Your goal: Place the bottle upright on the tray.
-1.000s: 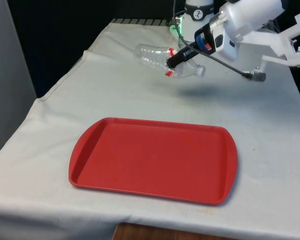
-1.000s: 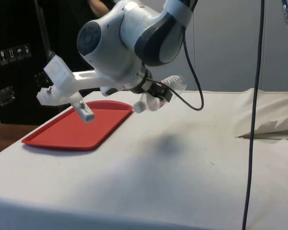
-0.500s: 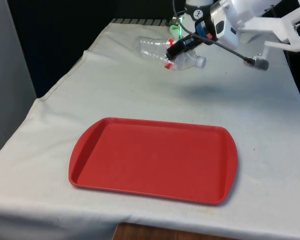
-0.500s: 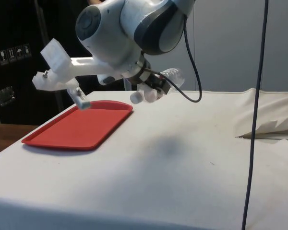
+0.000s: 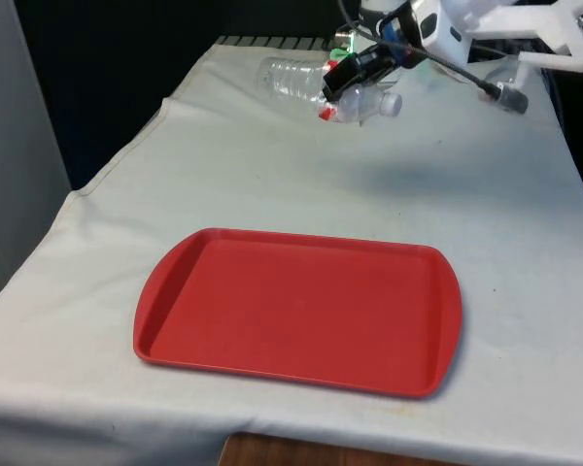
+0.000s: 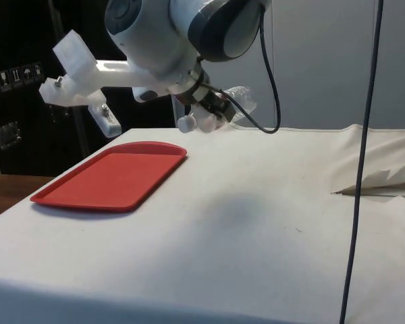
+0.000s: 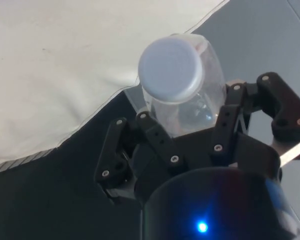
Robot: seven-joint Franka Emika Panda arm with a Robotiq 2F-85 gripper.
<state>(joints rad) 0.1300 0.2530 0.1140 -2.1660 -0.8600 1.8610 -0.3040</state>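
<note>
A clear plastic bottle (image 5: 293, 80) with a white cap (image 5: 393, 101) and a red-edged label hangs in the air over the table's far end, lying almost level. My black gripper (image 5: 346, 75) is shut on it near the neck. In the side view the bottle (image 6: 237, 102) points its cap (image 6: 185, 123) down towards the tray's side, with the gripper (image 6: 213, 109) around it. The wrist view looks along the bottle (image 7: 205, 95) onto its cap (image 7: 172, 69), the gripper (image 7: 189, 127) clamped on both sides. The red tray (image 5: 301, 311) lies bare near the table's front edge, well apart from the bottle.
White cloth covers the table (image 5: 223, 184); its edge (image 7: 90, 115) runs under the bottle in the wrist view. A black cable (image 6: 361, 169) hangs down at the side view's right. The tray (image 6: 108, 179) has a low raised rim.
My gripper has lifted the bottle higher above the cloth, almost straight up. The bottle stays almost level in the grip.
</note>
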